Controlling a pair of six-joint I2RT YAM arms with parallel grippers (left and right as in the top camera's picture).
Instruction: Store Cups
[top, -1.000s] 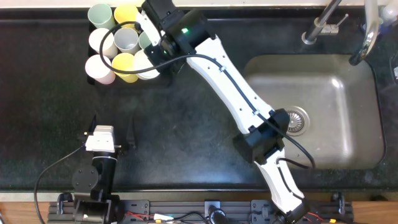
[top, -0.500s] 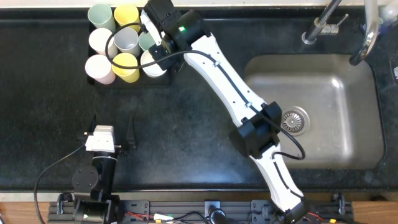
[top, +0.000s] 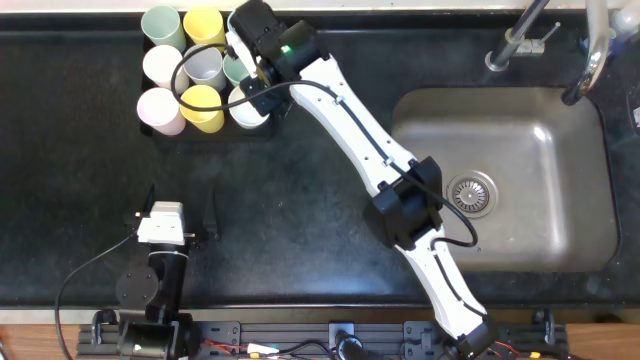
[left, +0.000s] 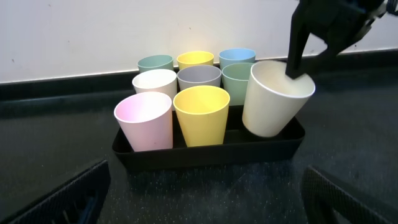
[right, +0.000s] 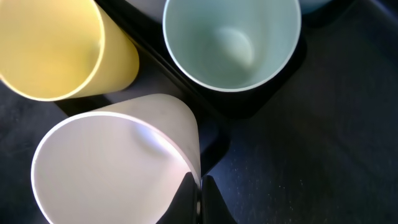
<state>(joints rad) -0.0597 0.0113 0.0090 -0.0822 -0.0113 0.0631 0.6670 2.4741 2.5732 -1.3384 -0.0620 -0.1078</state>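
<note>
A black tray (top: 205, 132) at the counter's back left holds several cups: pink (left: 144, 121), yellow (left: 202, 115), grey, green, blue and white ones. My right gripper (top: 251, 94) reaches across to the tray's near right corner and is shut on the rim of a white cup (left: 273, 99), which leans tilted in that corner slot. In the right wrist view the fingertips (right: 199, 196) pinch the white cup's wall (right: 112, 168), beside a pale green cup (right: 231, 43) and a yellow cup (right: 53, 50). My left gripper (top: 181, 207) is held open above the counter in front of the tray, holding nothing.
A steel sink (top: 560, 130) with a faucet (top: 520, 40) takes up the right side. Dark counter (top: 300, 220) lies between the tray and the arm bases. A white wall backs the tray in the left wrist view.
The right arm has lowered a little, and the white cup in its gripper has shifted slightly at the tray's corner. The left arm has not moved.
</note>
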